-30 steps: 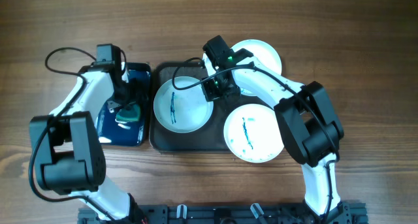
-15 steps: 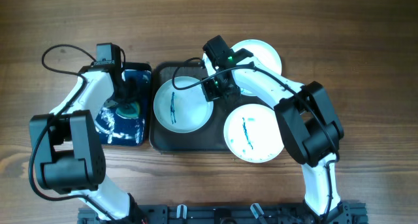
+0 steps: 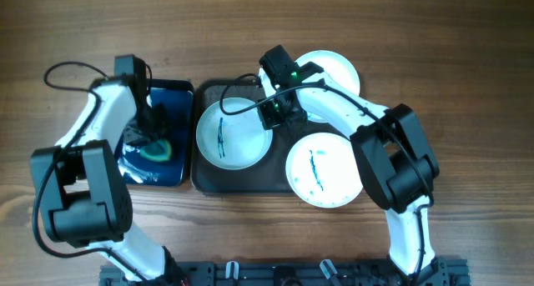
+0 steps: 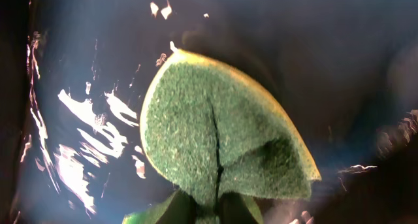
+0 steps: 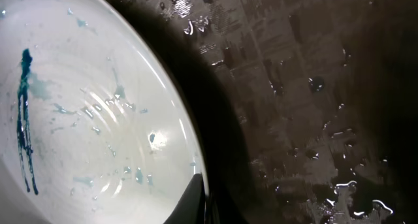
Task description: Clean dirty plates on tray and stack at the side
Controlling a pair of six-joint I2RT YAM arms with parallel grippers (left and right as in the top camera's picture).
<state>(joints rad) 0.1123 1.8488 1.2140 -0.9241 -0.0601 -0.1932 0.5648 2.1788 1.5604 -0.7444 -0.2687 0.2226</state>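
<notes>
Streaked plate (image 3: 227,148) lies at the tray's (image 3: 250,184) 9 o'clock end, its rim pinched at 2 o'clock by the right gripper (image 3: 275,112). A second plate (image 3: 335,69) sits at 1 o'clock and a third plate (image 3: 327,184) at 4. The left gripper (image 3: 154,138) squeezes a green sponge (image 4: 222,145) over the small black tray (image 3: 171,176).

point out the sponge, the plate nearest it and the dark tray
sponge (image 4: 215,142): left wrist view, green face
plate nearest the sponge (image 3: 236,136): overhead view, centre of face
dark tray (image 3: 242,179): overhead view, bare front strip

No text, label, brand, number or sign is legible on any surface, including the round white teal-streaked plate (image 3: 236,143), dark grey-brown rectangular tray (image 3: 250,180) and green scouring sponge (image 4: 222,139).
</notes>
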